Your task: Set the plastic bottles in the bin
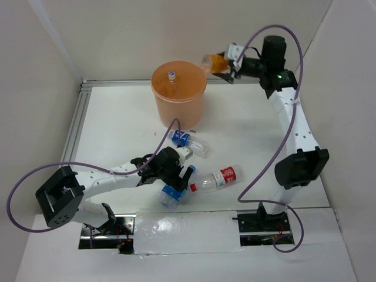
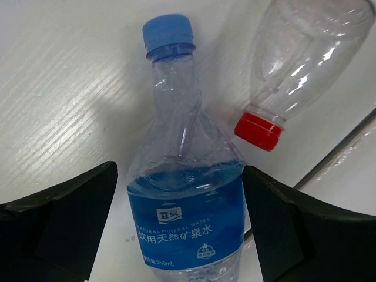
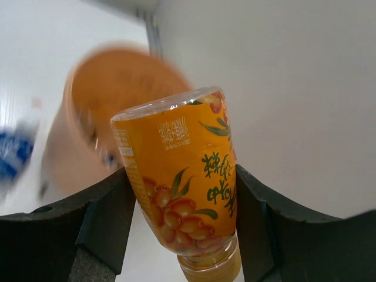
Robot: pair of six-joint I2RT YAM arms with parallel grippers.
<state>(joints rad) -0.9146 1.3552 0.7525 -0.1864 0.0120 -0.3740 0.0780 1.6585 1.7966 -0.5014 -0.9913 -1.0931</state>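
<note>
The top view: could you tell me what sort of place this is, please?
Probably a robot lab test cell: a white table boxed in by plain white panels, a left arm and right arm bolted at its near edge, and bottles and a bin as props.

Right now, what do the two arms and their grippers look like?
The left arm and right arm have white links with bulky black joints; a purple cable loops along each. The left gripper and right gripper have black, wedge-shaped fingers.
</note>
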